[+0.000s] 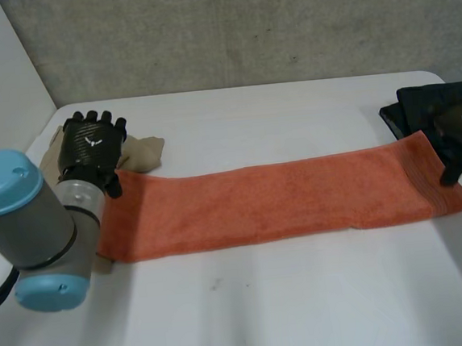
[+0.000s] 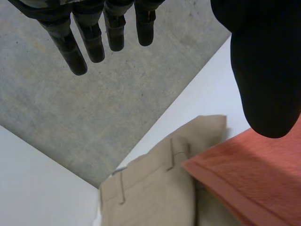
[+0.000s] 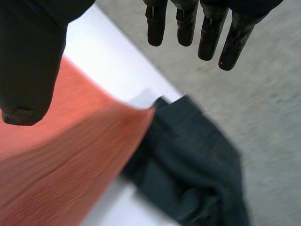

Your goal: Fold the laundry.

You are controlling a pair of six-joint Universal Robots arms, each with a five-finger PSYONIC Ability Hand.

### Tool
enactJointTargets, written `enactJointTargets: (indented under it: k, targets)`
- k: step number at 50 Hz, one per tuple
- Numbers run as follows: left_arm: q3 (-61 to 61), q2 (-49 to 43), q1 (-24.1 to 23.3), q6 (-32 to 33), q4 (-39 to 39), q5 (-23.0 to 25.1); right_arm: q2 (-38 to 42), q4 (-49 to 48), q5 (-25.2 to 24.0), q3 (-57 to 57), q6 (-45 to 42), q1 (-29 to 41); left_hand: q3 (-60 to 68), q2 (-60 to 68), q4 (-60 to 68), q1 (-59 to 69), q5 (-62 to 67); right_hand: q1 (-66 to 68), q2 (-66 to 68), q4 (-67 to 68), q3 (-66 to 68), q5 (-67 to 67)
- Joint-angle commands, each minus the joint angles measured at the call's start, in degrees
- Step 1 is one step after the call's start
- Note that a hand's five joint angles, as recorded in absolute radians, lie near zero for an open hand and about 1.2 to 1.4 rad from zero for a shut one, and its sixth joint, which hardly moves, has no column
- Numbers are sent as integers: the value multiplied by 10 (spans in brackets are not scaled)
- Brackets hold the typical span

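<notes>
Orange towel (image 1: 274,201): one item, laid flat in a long band across the middle of the white table (image 1: 268,315), running from near its left edge to near its right edge. Left hand (image 1: 91,149): at the towel's left end, over the far corner, fingers (image 2: 75,52) straight and spread from the thumb, nothing pinched. Right hand (image 1: 461,124): at the towel's right end, likewise spread with the thumb well apart from the fingers, holding nothing. Tan trousers (image 1: 144,151): near the table's far left corner, partly under the towel's end. Dark garment (image 1: 411,108): by the table's right edge, just beside the towel's far right corner. Hazards, as we judge them: a pinch at the left corner could gather trouser cloth along with the towel, because the two overlap there; the right corner carries the same risk from the dark garment close by. If the two ends rise unevenly, so long a band may sag or twist and the edges may fail to meet. Notes by view: the left wrist view gives us the trousers' belt loops and the towel's hemmed corner lying over them, which the head view does not let us make out. The head view gives the towel's whole run between both hands, which neither wrist view takes in. The right wrist view sets the towel's corner against the dark garment; they touch.
</notes>
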Motion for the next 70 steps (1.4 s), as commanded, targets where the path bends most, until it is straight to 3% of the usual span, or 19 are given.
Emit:
enactJointTargets:
  k: [1,8,15,18,20,30,39,45,54,59,62,70]
  targets:
    - [-49,30,-4,-68,1,12,-2,59,-59,51,-53,-44,-23,-18,-18,-9,-27,111,100,92,105,92]
    - [-53,22,-2,-71,2,12,60,28,-58,50,-128,-55,-23,-18,-18,-9,-27,174,162,154,167,154]
    - [-56,21,-2,-71,2,12,106,-9,-57,37,-135,-56,-23,-18,-18,-9,-27,246,235,226,240,226]
    - [-59,21,-2,-72,3,12,124,-33,-56,27,-135,-56,-23,-18,-18,-9,-27,456,444,436,449,436]
    - [-60,22,-2,-72,5,12,131,-43,-50,19,-135,-58,-23,-18,-18,-9,-27,681,670,662,675,662]
    - [-65,39,-3,-73,4,11,94,-47,-5,29,-141,-99,-23,-18,-18,-9,-27,683,671,663,677,663]
    - [-70,48,-1,-72,4,12,60,-39,6,14,-195,-188,-23,-18,-18,-9,-27,683,671,663,677,663]
    - [-70,48,2,-73,4,12,33,-31,29,11,-227,-176,-23,-18,-18,-9,-27,683,671,663,677,663]
    - [-69,57,8,-73,4,12,-15,-38,33,-15,-159,13,-23,-18,-18,-9,-27,683,671,663,677,663]
    - [-69,64,16,-73,4,12,-9,-46,20,-60,-136,187,-23,-18,-18,-9,-27,683,671,663,677,663]
    - [-69,68,17,-73,4,11,26,-59,-11,-85,-132,277,-23,-18,-18,-9,-27,683,671,663,677,663]
    - [-70,68,26,-73,4,12,162,-75,-50,-165,-113,414,-23,-18,-18,-9,-27,683,671,663,677,663]
